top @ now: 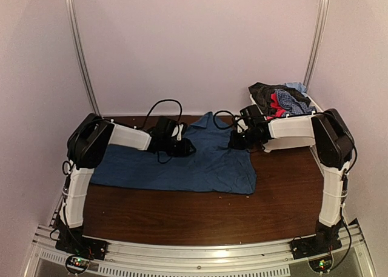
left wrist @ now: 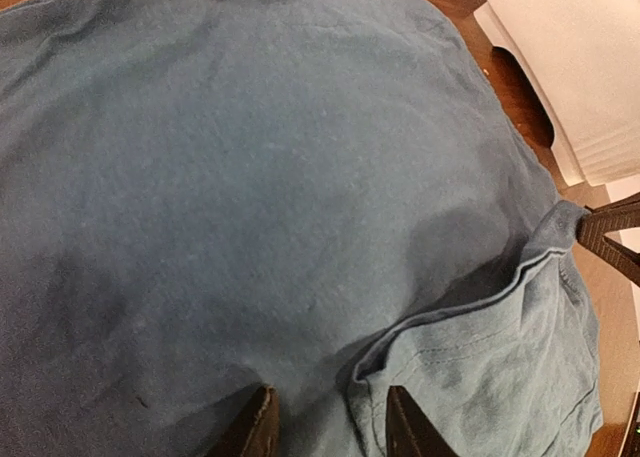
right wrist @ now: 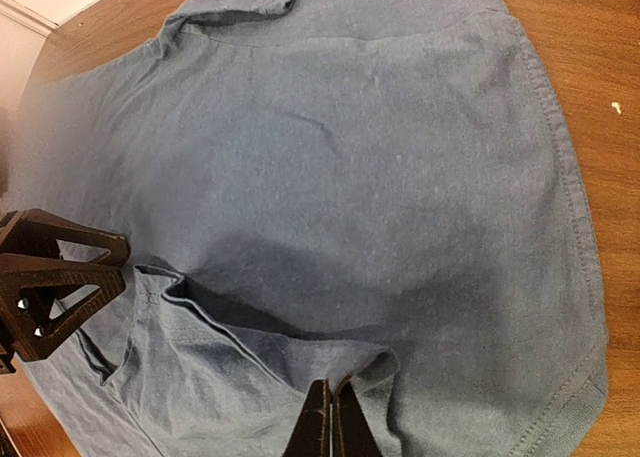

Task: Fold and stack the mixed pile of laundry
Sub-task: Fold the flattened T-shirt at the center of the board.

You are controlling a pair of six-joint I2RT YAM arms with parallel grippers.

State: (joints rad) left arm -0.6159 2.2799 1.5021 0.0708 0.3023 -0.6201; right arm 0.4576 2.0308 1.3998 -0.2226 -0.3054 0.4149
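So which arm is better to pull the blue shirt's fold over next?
Probably right: the right gripper is shut on a folded edge of the blue shirt; the left gripper is open, holding nothing.

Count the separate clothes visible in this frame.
5: a dark-blue shirt spread on the table; in the bin at back right, a black piece, a red one, a blue-checked one, a light-blue one. More may lie hidden underneath.

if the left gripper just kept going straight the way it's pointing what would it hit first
Most likely the folded hem of the dark-blue fabric T-shirt, which lies just ahead of the open left gripper. Beyond it only flat shirt shows, though depth is unclear.
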